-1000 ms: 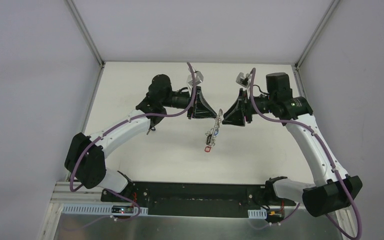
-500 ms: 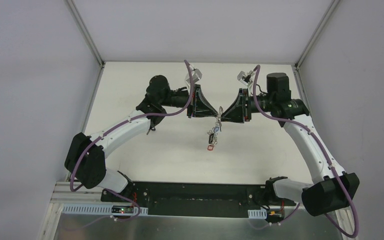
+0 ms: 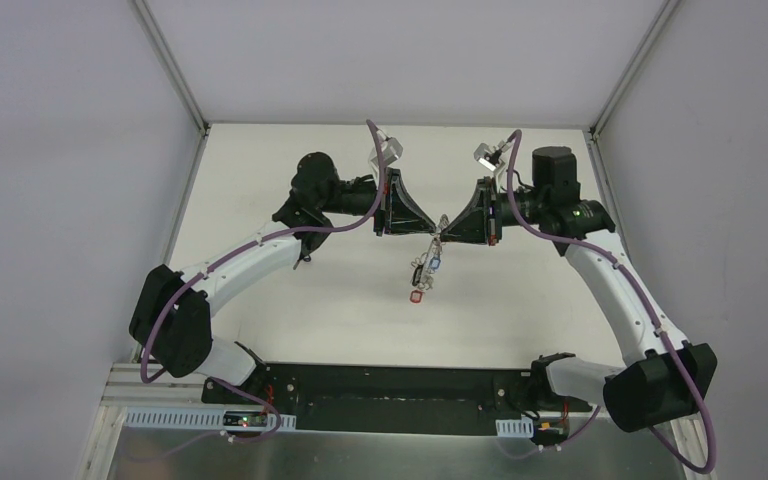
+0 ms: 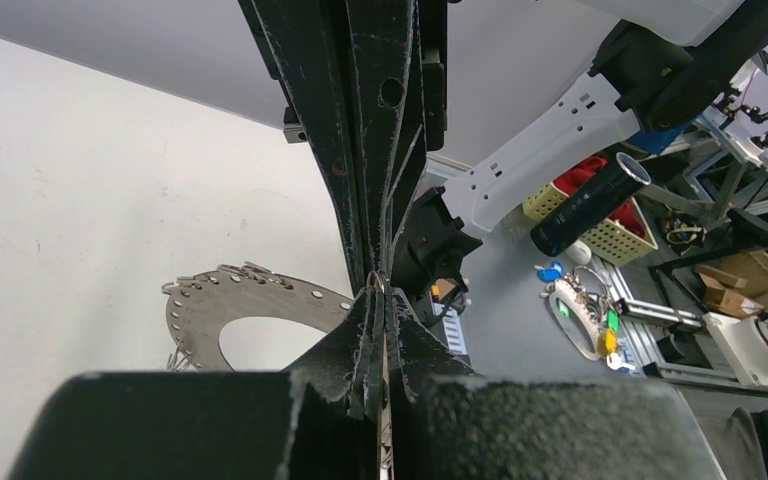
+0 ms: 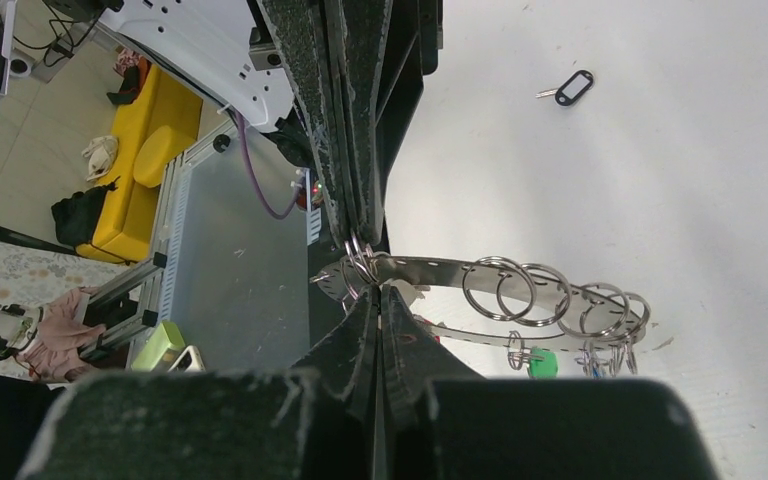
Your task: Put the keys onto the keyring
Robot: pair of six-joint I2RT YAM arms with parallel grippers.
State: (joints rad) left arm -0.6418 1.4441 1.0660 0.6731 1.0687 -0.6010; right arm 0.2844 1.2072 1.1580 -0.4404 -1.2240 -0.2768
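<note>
Both grippers meet tip to tip above the table's middle. The keyring, a flat perforated grey metal band, hangs below them. It carries small split rings, a blue tag, a red tag and a green tag. My left gripper is shut with a thin metal edge between its jaws, and the keyring curves off to its left. My right gripper is shut, its tips pinching at the cluster of small rings on the band's end. A loose key with a black tag lies on the table.
White walls close the table on three sides. Past the near edge, the left wrist view shows a grey bench with another ring of coloured tags and a yellow basket.
My right gripper shut at the left gripper's tip. The keyring swung slightly under them. The left gripper stayed shut.
</note>
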